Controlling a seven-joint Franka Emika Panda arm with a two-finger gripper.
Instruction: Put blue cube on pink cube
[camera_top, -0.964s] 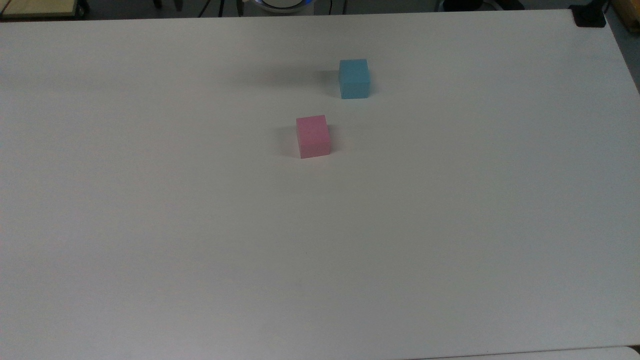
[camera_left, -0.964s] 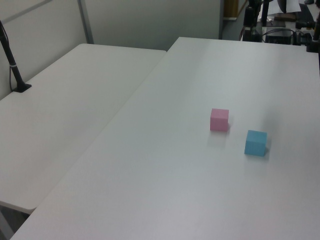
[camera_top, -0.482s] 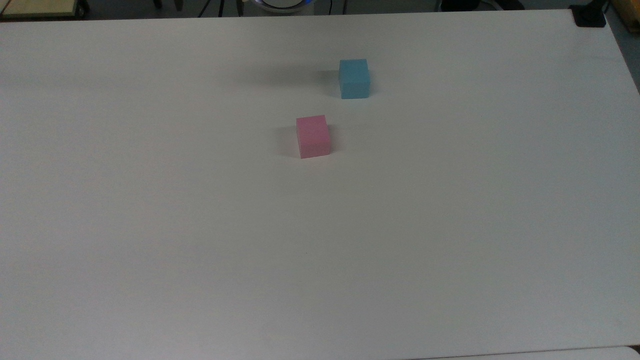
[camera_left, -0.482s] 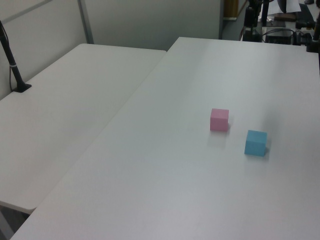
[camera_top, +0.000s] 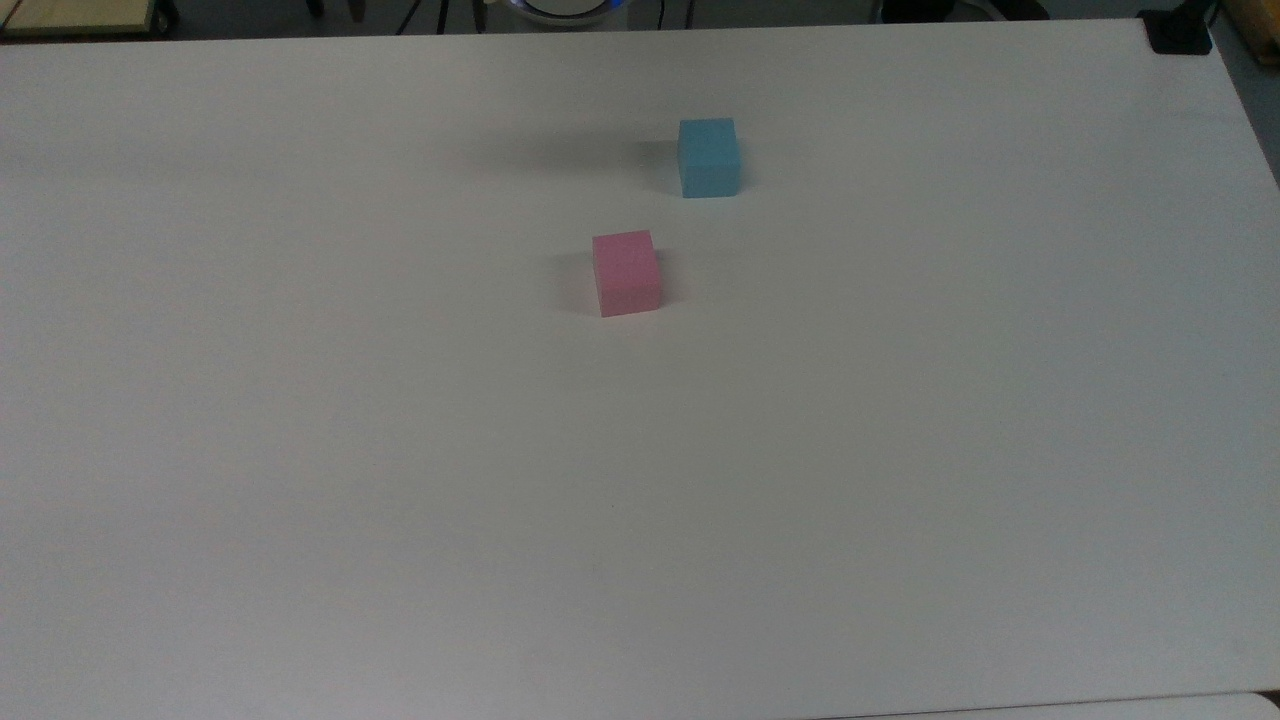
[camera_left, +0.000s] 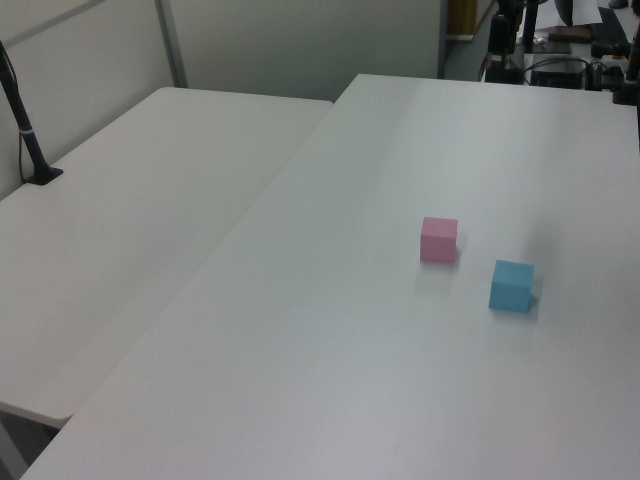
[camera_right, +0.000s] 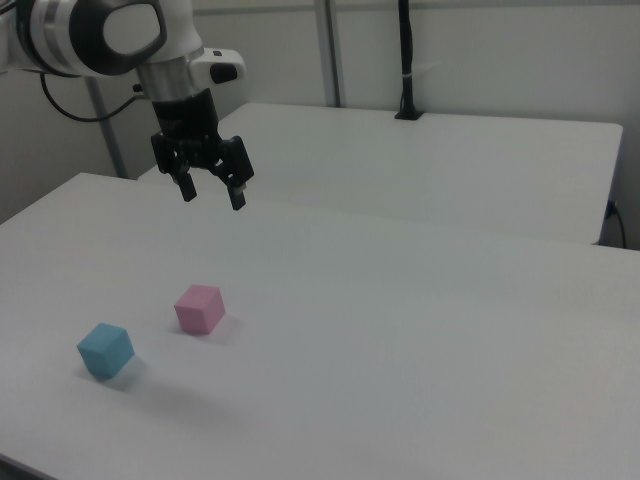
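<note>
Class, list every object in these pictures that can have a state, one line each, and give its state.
Small light-blue foam cube: resting flat on the white table, apart from the pink cube, nothing on it.
Small pastel-pink foam cube: resting flat on the table, top bare.
Gripper: open, holding nothing, raised above the table.

I saw a white table (camera_top: 900, 450) carrying two small foam cubes, both resting flat on its surface and near each other without touching. The blue cube (camera_top: 709, 157) sat toward the far edge in the top view, the pink cube (camera_top: 627, 272) closer and to the top view's left of it. A second white table (camera_left: 130, 220) adjoined the first along the left view's left.
</note>
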